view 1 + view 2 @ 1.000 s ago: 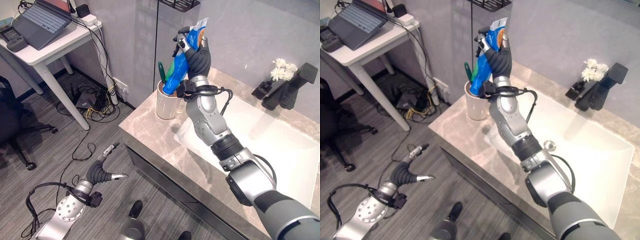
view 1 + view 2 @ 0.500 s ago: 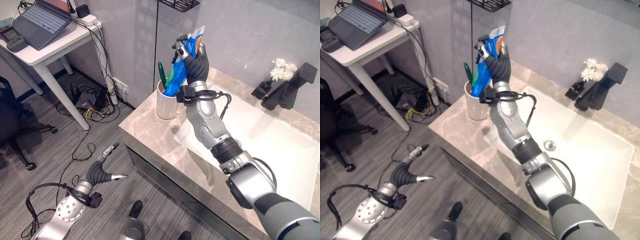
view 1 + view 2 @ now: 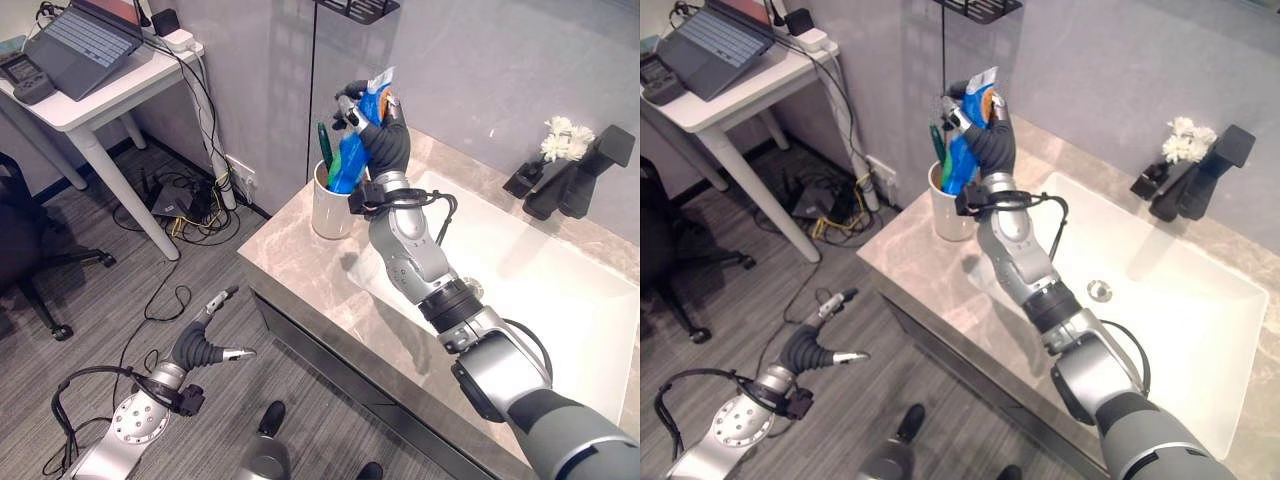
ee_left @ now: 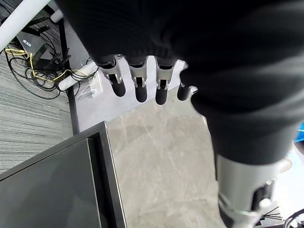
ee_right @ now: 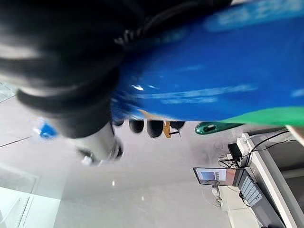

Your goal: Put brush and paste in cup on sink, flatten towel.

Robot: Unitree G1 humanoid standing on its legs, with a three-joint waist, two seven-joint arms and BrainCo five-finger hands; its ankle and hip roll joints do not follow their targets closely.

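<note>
Paste tube (image 3: 352,150): glossy blue plastic with bright highlights. Cup (image 3: 330,207): smooth white, ceramic in look. Brush (image 3: 324,143): green plastic. Worktop (image 3: 300,262): polished beige stone, veined. Sink (image 3: 560,290): smooth, glossy white. Tap (image 3: 575,175): matt black. Right hand (image 3: 378,130): dark ribbed cloth cover, silver metal fingers. Floor (image 3: 70,290): grey wood-grain planks.

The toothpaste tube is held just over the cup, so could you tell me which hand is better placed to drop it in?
The right hand. It already grips the blue toothpaste tube, whose lower end is at the rim of the white cup. The left hand hangs low over the floor, holding nothing.
</note>
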